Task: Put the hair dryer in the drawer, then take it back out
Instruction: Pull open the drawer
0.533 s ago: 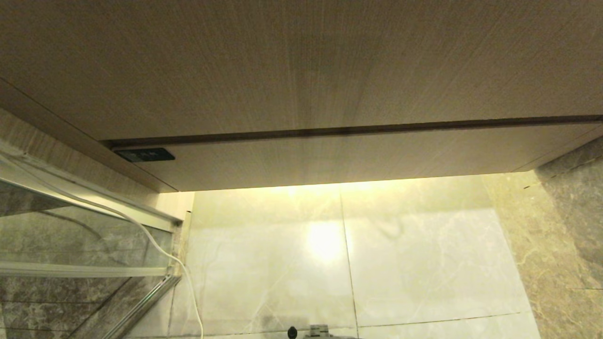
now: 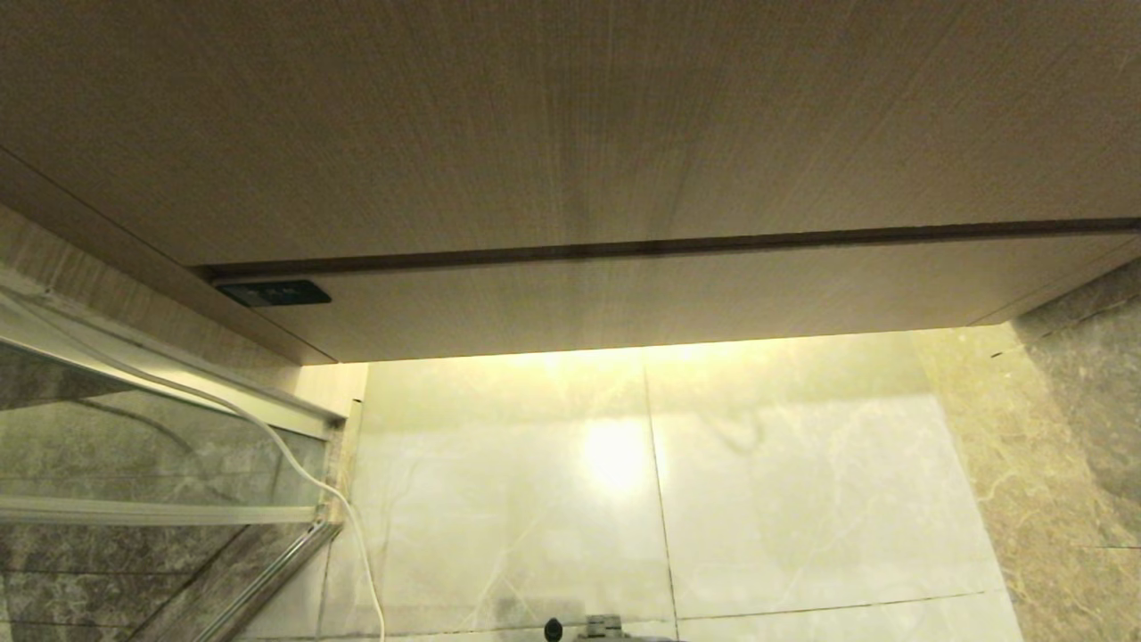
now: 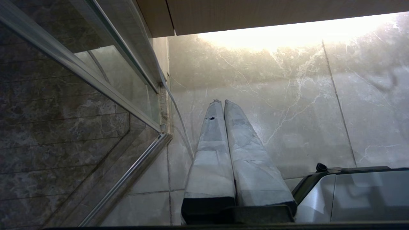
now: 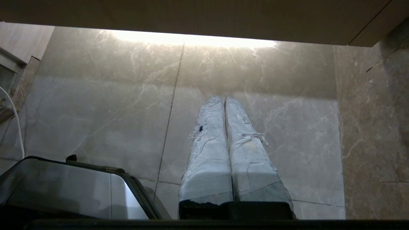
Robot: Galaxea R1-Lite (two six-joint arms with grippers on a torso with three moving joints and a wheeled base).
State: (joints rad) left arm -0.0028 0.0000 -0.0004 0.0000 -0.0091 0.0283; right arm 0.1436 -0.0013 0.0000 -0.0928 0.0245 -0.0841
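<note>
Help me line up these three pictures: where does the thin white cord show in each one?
Head view: the white cord curves down the lower left, across the glass panel to the bottom edge.
Left wrist view: the cord runs beside the glass frame, just left of the left gripper.
Right wrist view: the cord loops at the far left edge.
Shared landmark: the floor's tile seam.

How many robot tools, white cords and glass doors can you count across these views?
Tools: 2, left tool and right tool, both shut
White cord: 1
Glass door: 1
Total: 4
</note>
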